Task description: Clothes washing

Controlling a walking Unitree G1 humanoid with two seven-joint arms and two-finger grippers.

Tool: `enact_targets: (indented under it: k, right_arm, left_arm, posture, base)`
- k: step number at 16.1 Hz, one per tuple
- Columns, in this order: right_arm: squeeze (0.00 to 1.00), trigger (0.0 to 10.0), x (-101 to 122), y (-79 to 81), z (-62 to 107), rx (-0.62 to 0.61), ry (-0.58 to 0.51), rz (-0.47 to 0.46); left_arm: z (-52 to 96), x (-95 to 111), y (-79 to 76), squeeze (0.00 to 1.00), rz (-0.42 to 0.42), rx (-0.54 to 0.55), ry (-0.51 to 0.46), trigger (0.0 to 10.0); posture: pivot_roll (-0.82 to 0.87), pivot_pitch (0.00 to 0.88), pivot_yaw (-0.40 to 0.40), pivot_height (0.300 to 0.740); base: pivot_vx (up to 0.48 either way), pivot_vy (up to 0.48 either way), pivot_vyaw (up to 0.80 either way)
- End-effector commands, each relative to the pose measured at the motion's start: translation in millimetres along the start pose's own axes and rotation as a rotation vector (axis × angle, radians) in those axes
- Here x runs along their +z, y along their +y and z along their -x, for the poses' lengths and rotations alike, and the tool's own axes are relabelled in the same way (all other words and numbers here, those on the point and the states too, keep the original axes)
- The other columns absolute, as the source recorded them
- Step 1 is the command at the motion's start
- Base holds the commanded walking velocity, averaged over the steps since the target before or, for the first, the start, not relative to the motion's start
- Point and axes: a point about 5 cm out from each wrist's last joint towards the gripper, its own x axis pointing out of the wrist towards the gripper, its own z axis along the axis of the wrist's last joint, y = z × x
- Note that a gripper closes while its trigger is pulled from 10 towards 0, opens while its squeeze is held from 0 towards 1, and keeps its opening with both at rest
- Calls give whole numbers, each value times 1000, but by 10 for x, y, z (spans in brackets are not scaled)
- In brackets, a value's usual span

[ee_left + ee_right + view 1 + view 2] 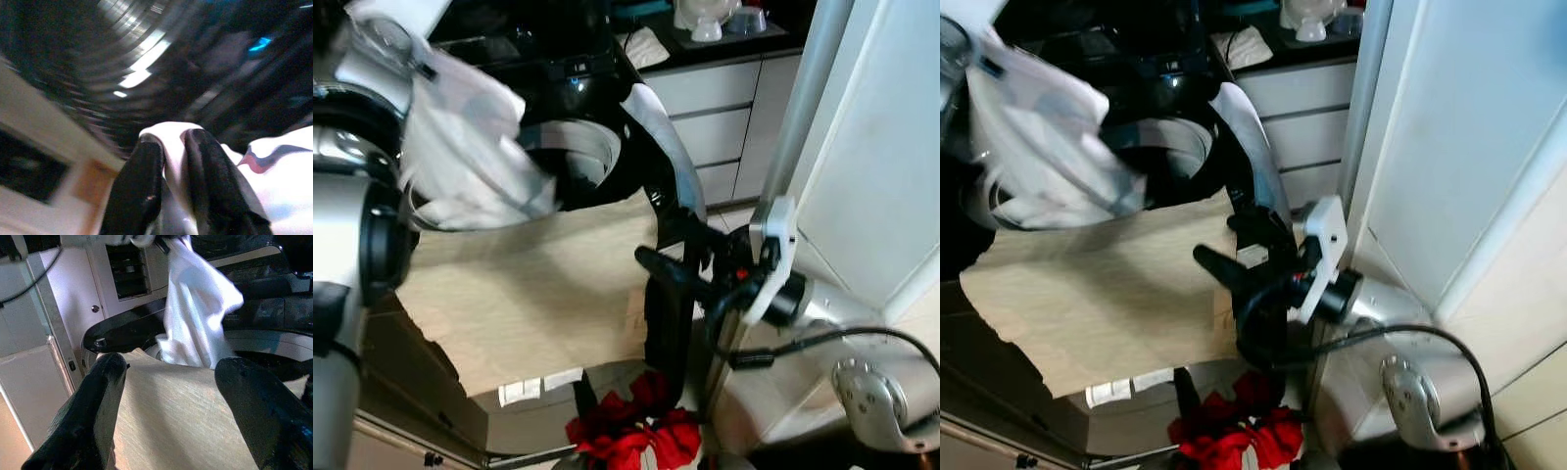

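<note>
Low in the frame lies a red garment (636,436). Mid-right, the right gripper (675,269) reaches leftward, fingers spread apart, holding nothing. Upper left, the raised left gripper (171,161) pinches a white garment (470,147) over the washer drum (592,157).

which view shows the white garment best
The right wrist view: the white garment hangs full length over the washer drum. Both eye views show it blurred; the left wrist view shows the left gripper pinching a fold.

Soft white cloth (470,147), glossy steel drum (592,147)
</note>
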Motion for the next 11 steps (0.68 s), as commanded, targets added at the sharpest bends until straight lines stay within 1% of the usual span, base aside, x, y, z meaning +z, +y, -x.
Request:
enact_targets:
  k: [1, 5, 6, 8, 9, 10, 11]
  right_arm:
    - [0, 10000, -8, -11, -31, 11, 4, -21]
    - [0, 10000, -31, -38, -80, 27, 13, -52]
    - [0, 10000, -32, -43, -84, 29, 14, -52]
    - [0, 10000, -36, -62, -112, 35, 17, -53]
    - [0, 10000, -39, -70, -126, 33, 16, -54]
    - [0, 10000, -47, -93, -150, 15, 11, -47]
    - [0, 10000, -67, -170, -188, -45, -1, -37]
  left_arm:
    - [4, 21, 16, 1000, 64, -16, -10, 10000]
    - [4, 45, 15, 1000, 104, -18, -35, 10000]
    - [4, 46, 13, 1000, 94, -20, -36, 10000]
    - [4, 48, 13, 1000, 114, -20, -44, 10000]
    - [9, 92, 37, 894, 127, -14, -72, 10000]
    - [25, 195, 100, 0, 109, 17, -131, 10000]
    - [49, 291, 183, 0, 132, 54, -211, 10000]
  posture:
    - [-205, 0, 94, 736]
    - [-186, 0, 76, 736]
    - [-182, 0, 72, 736]
    - [-175, 0, 65, 736]
    - [-173, 0, 65, 736]
    - [-168, 0, 68, 736]
    - [-157, 0, 64, 736]
  base:
    - [0, 0, 0]
    - [0, 0, 0]
    - [0, 0, 0]
    - [0, 0, 0]
    - [0, 0, 0]
    - [0, 0, 0]
    - [0, 0, 0]
